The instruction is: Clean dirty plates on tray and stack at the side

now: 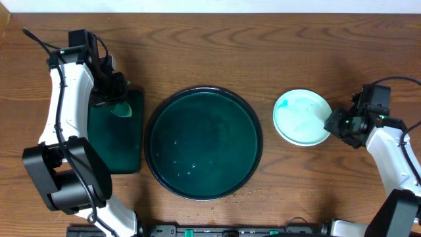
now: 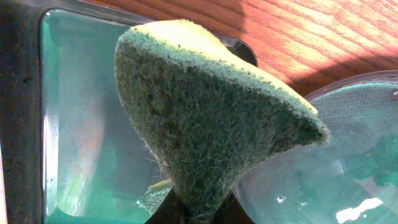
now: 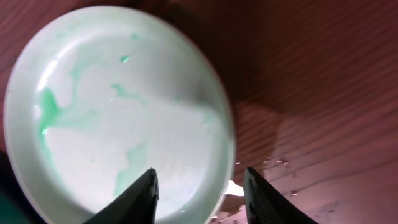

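While the round tray point(image 1: 204, 112) lies with no plate on it, step in hand: stacking at the side. By the look of it this is the letting-go at the end of a set-down.
Plate: the one plate point(image 1: 299, 117) in view sits flat on the table point(image 1: 263, 39) at the right of the overhead frame, clear of the round tray. Whether others lie beneath it I cannot tell.
Plate surface: pale, with teal-green smears across it, plain in the right wrist view point(image 3: 112, 112), so it does not look fully clean.
Right gripper: the right gripper point(image 1: 331, 124) is at the plate's right edge. Its fingers point(image 3: 142, 199) stand apart, with the rim between them and a gap on each side, clamped on nothing.
Left gripper: the left gripper point(image 1: 113, 99) is at the upper left and pinched shut on a folded green sponge point(image 2: 211, 118).
Sponge position: it hangs over the rectangular tray point(image 1: 115, 141), just beside the round tray's left rim.
Round tray contents: only water drops point(image 1: 191, 164), low in the dish.
Next move calls for: backing the right gripper straight off the rim without nudging the plate. Judging by the smears, the sponge may then be wanted on that plate again.
Risk: a finger catching the rim could drag or tip the plate.
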